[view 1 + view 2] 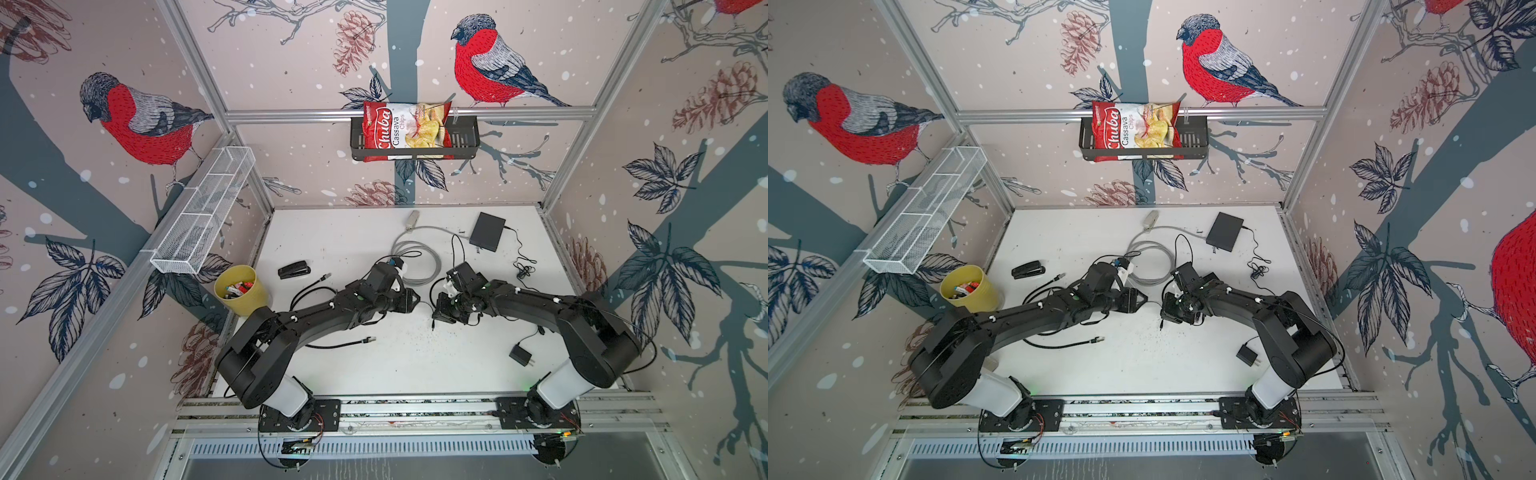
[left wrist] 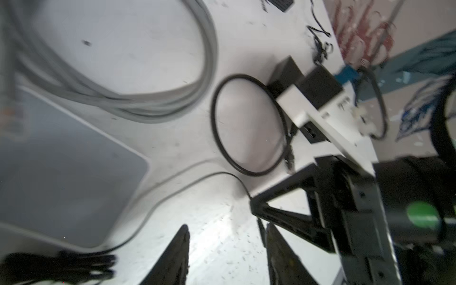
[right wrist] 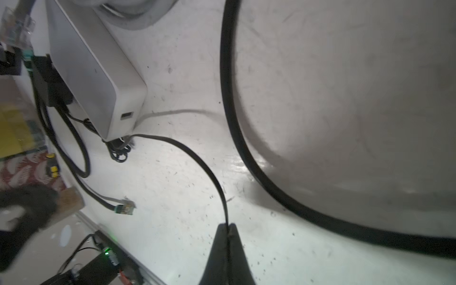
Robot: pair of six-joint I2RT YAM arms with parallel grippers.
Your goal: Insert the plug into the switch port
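In both top views the plug (image 1: pixel 433 326) is dangling under the right tool (image 1: pixel 433 319), beside the left tool (image 1: pixel 417 300). Left wrist view: jaws are standing half-wide, grey cable coil (image 2: pixel 197 98) lying beyond. Right wrist view: jaws are pinching the cord (image 3: pixel 197 160), which is running toward a white box (image 3: pixel 93 81).

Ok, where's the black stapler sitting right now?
In both top views the stapler lies on the left part of the white table, just behind and to the right of the yellow cup, beside the left arm.
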